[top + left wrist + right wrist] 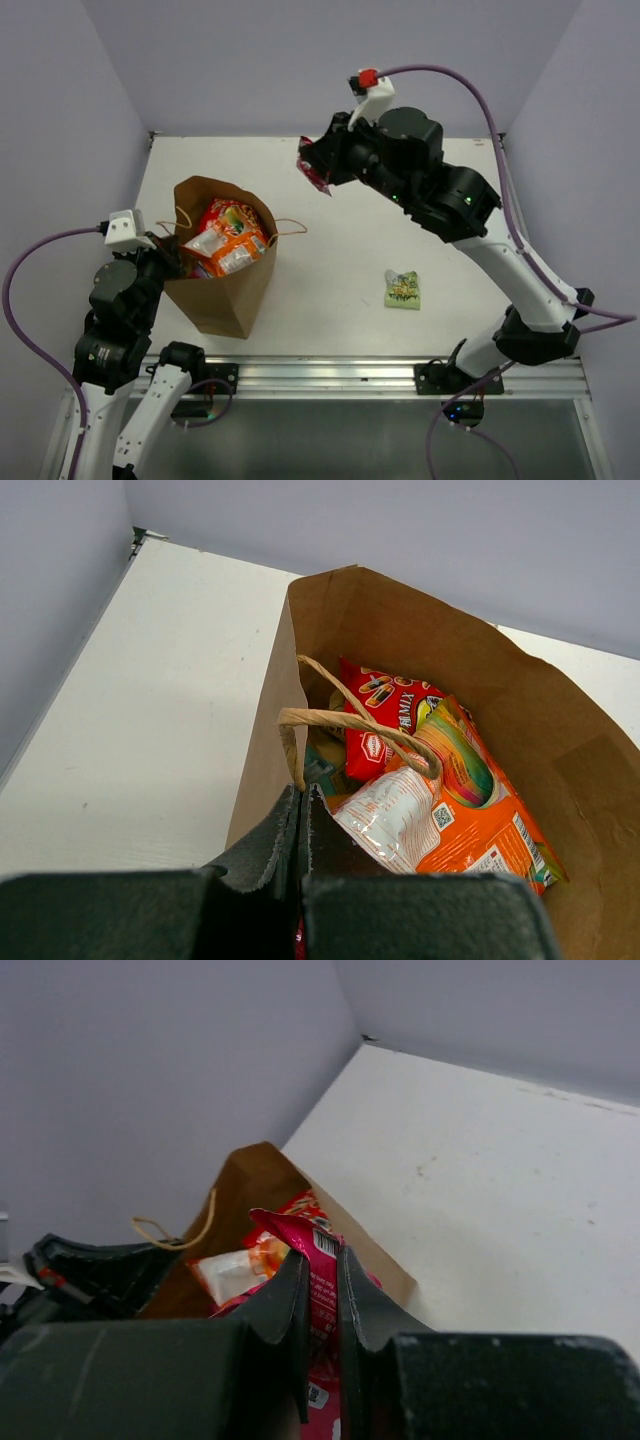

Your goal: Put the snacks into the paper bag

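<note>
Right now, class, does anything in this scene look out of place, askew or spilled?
Nothing is spilled or damaged. One green packet lies alone on the table, outside the paper bag. The right gripper holds a pink packet in the air, not yet over the bag.

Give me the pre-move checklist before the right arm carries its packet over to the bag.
1. Right gripper shut on the pink packet: ok.
2. Left gripper shut on the rim of the paper bag: ok.
3. Bag upright, mouth open: ok.
4. Pink packet above the mouth: not ok, it hangs apart, off to the bag's right in the top view.
5. Room above the packed snacks: cannot tell.
6. All snacks bagged: not ok, the green packet lies outside the bag.
</note>
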Available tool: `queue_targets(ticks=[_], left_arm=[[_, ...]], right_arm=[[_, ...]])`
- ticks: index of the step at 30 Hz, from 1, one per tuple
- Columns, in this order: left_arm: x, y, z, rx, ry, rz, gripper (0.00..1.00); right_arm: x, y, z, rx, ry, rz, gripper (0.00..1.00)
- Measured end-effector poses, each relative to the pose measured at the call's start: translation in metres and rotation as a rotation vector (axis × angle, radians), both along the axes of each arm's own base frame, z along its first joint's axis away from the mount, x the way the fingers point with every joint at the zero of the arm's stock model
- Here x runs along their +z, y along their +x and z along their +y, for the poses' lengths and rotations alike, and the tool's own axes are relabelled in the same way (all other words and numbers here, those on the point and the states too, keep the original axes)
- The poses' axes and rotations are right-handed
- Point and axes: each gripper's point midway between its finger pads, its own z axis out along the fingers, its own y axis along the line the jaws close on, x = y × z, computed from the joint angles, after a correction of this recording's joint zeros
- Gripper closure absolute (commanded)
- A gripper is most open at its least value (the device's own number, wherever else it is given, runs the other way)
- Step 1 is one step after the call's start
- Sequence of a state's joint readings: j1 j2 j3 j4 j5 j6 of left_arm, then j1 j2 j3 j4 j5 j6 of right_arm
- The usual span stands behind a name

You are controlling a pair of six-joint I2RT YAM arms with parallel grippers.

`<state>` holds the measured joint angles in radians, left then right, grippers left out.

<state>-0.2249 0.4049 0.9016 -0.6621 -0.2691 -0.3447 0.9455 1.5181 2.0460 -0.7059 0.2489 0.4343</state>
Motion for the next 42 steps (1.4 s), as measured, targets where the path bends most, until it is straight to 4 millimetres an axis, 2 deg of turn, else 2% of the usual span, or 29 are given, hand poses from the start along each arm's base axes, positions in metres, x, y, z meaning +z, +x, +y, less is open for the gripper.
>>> queue_targets(ticks=[3,5,6,8,10,12,13,14,15,19,23,26,28,30,32,33,35,38,40,42], left_arm=[[0.0,0.0,0.0,0.0,0.0,0.0,1.0],[0.0,0.0,0.0,0.0,0.0,0.0,1.0],[0.0,0.0,0.0,0.0,0.0,0.0,1.0],[0.0,0.0,0.0,0.0,0.0,0.0,1.0],[0.0,0.0,0.0,0.0,0.0,0.0,1.0],[0.0,0.0,0.0,0.0,0.001,0.0,1.0],[0.0,0.0,0.0,0.0,0.0,0.0,1.0],[0.0,0.0,0.0,0.0,0.0,0.0,1.0],[0.0,0.0,0.0,0.0,0.0,0.0,1.0],[0.0,0.0,0.0,0.0,0.0,-0.001,1.0],[0.001,-0.001,0.0,0.0,-0.001,-0.004,1.0],[0.001,-0.001,0.0,0.0,-0.001,-0.005,1.0],[0.001,-0.001,0.0,0.0,-0.001,-0.006,1.0],[0.001,-0.002,0.0,-0.001,-0.001,-0.007,1.0],[0.001,-0.003,0.0,-0.001,-0.001,-0.008,1.0],[0.001,-0.003,0.001,-0.001,-0.002,-0.009,1.0],[0.001,-0.004,0.001,-0.002,-0.002,-0.008,1.0],[0.001,-0.004,0.0,-0.002,-0.002,-0.009,1.0],[0.001,-0.004,0.0,-0.002,-0.002,-0.009,1.0],[0.001,-0.004,0.0,-0.005,-0.003,-0.008,1.0]], right_arm=[[0.014,-0.002,0.048,0.113,0.028,-0.031,1.0],[0.001,0.001,0.095,0.197,0.011,-0.022,1.0],[-0.014,0.003,0.117,0.232,-0.006,-0.009,1.0],[-0.057,0.007,0.159,0.294,-0.063,0.045,1.0],[-0.094,0.007,0.182,0.336,-0.111,0.095,0.99],[-0.128,0.006,0.194,0.367,-0.151,0.149,0.91],[-0.136,0.005,0.197,0.378,-0.16,0.165,0.55],[-0.145,0.003,0.199,0.391,-0.164,0.189,0.37],[-0.148,0.001,0.2,0.403,-0.167,0.199,0.28],[-0.139,-0.003,0.207,0.441,-0.128,0.187,0.22],[-0.138,-0.007,0.204,0.448,-0.133,0.171,0.21],[-0.128,-0.013,0.188,0.415,-0.163,0.134,0.21],[-0.113,-0.019,0.163,0.361,-0.19,0.1,0.21],[-0.093,-0.028,0.128,0.295,-0.207,0.07,0.19],[-0.075,-0.035,0.084,0.206,-0.223,0.045,0.19],[-0.065,-0.039,0.059,0.151,-0.222,0.036,0.19],[-0.06,-0.043,0.007,0.027,-0.22,0.035,0.18],[-0.11,-0.049,-0.062,-0.156,-0.308,0.122,0.16],[-0.16,-0.049,-0.083,-0.234,-0.404,0.201,0.14],[-0.225,-0.048,-0.098,-0.297,-0.556,0.306,0.14]])
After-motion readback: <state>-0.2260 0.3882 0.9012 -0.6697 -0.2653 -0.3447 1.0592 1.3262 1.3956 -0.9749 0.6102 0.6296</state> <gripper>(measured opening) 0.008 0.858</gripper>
